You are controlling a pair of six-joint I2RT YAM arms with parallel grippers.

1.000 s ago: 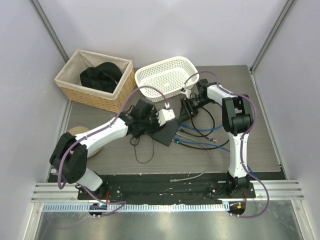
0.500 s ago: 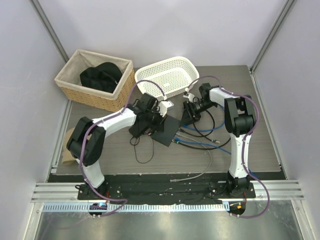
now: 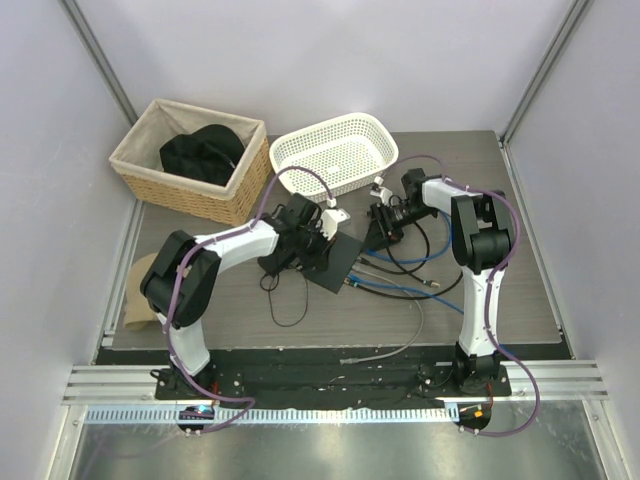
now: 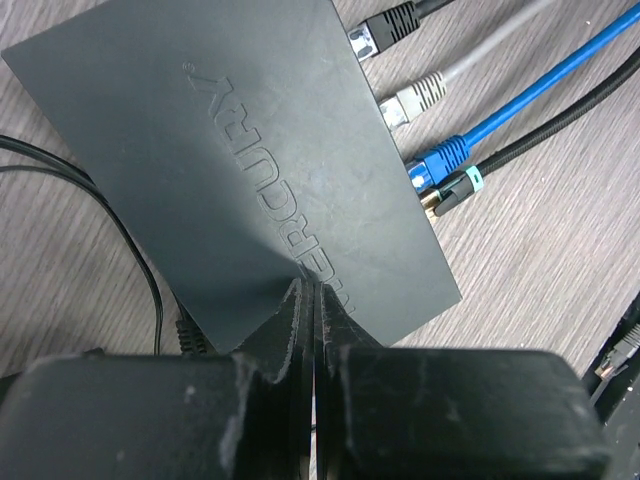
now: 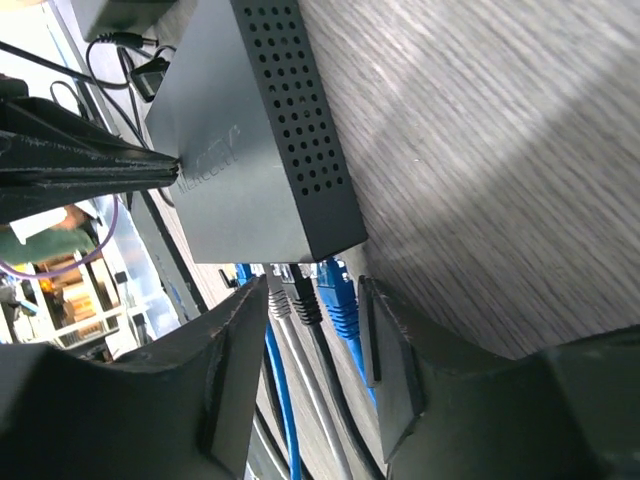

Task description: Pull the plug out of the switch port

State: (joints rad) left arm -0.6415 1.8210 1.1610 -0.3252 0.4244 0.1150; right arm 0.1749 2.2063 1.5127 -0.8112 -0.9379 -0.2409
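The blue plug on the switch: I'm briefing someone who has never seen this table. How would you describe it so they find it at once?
Near the white basket lies the flat black switch, with five plugs in a row along one edge. The blue plug sits between a pale grey plug and a black braided plug with a teal ring; a second blue plug sits at the other end of the row, beside a black plug.

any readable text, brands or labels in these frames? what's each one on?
"MERCURY": raised lettering on the top face of the switch, left wrist view.
The same lettering shows in the right wrist view, but too skewed and dim to read.
Top external view: nothing legible.
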